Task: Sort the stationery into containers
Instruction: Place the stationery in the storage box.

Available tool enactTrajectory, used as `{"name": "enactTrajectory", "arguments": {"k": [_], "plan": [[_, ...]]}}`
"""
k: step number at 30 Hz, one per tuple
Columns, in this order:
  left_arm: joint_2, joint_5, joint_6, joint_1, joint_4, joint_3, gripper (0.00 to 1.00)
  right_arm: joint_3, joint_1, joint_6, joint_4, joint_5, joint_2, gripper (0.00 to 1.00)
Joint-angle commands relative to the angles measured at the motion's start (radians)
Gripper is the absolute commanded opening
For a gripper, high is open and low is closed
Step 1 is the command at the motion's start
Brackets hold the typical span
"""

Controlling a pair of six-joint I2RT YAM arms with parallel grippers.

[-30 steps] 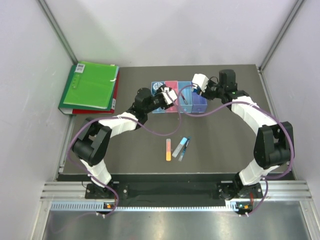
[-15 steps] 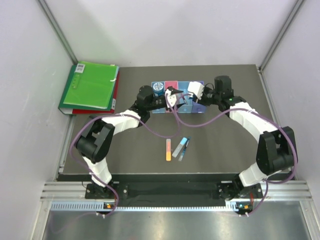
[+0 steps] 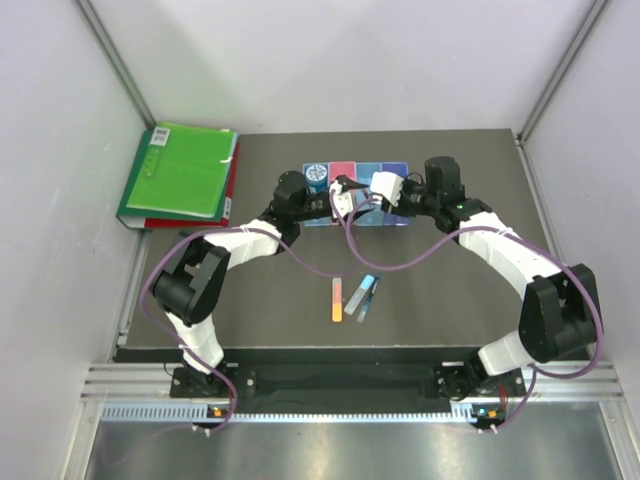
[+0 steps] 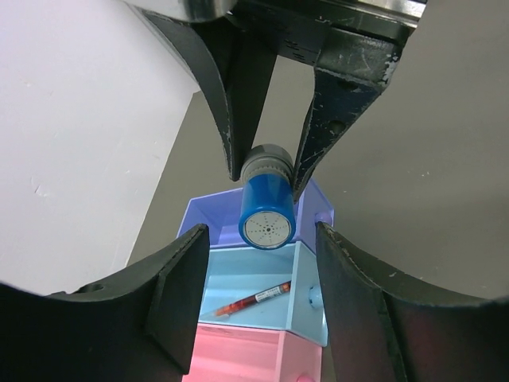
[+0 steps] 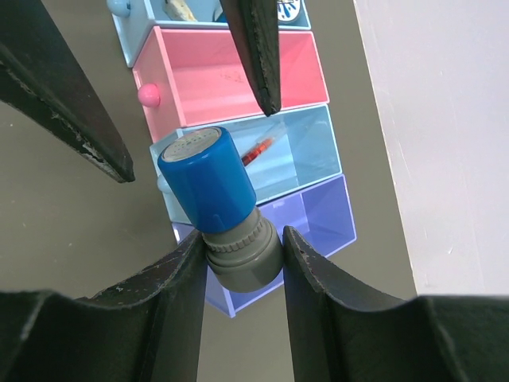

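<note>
Both arms meet over the row of four joined bins (image 3: 343, 170) at the far side of the dark, matte desk (image 3: 450, 290). Right gripper (image 5: 242, 255): jaws clamped on the ribbed grey base of the blue-capped piece (image 5: 208, 181), a short cylinder with a glossy blue plastic cap and a flat pale disc on its end. The piece hangs tilted in the air above the purple bin (image 5: 318, 215) and the light blue bin (image 4: 238, 274) next to it. Left gripper (image 4: 261, 239): jaws apart, the scuffed black fingers either side of the cap end; they look to be clear of the cap, though that is hard to confirm at this angle. The bins are thin translucent plastic, rectangular and open-topped, with small round knobs on their fronts. The thin red pen (image 4: 254, 300) lies slantwise on the floor of that light blue bin. The pink bin (image 5: 223, 79) comes next. The round blue tape roll (image 3: 317, 173) sits in the far-left bin. On the open desk, nearer the arm bases, lie the orange-pink flat stick (image 3: 337, 299), the grey flat stick (image 3: 357, 297) and the thin blue pen (image 3: 370, 295), close together. A glossy green folder (image 3: 180, 170) lies at the far left corner.
</note>
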State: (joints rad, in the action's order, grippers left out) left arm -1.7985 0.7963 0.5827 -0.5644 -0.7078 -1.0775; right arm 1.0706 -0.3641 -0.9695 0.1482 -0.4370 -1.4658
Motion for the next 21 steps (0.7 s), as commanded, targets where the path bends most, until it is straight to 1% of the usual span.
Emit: {"name": "enactTrajectory", "arguments": {"k": [1, 7, 11, 13, 18, 19, 21], "plan": [[-0.012, 0.037, 0.011, -0.003, -0.056, -0.027, 0.61, -0.003, -0.019, -0.014, -0.038, -0.014, 0.042, 0.03], [-0.021, 0.04, 0.017, -0.002, -0.058, -0.032, 0.6, -0.009, -0.036, -0.02, -0.045, -0.009, 0.05, 0.03], [-0.025, 0.046, 0.022, -0.003, -0.058, -0.035, 0.58, -0.009, -0.047, -0.018, -0.047, -0.003, 0.051, 0.03], [-0.03, 0.049, 0.019, -0.003, -0.061, -0.038, 0.55, -0.009, -0.05, -0.018, -0.047, -0.003, 0.056, 0.03], [-0.036, 0.047, 0.003, -0.002, -0.073, -0.039, 0.52, -0.029, -0.058, -0.024, -0.05, 0.0, 0.062, 0.03], [-0.036, 0.047, 0.005, -0.003, -0.071, -0.041, 0.49, -0.031, -0.059, -0.026, -0.052, 0.0, 0.065, 0.03], [-0.032, 0.044, 0.006, -0.003, -0.074, -0.038, 0.49, -0.034, -0.062, -0.026, -0.055, 0.003, 0.064, 0.03]]}}
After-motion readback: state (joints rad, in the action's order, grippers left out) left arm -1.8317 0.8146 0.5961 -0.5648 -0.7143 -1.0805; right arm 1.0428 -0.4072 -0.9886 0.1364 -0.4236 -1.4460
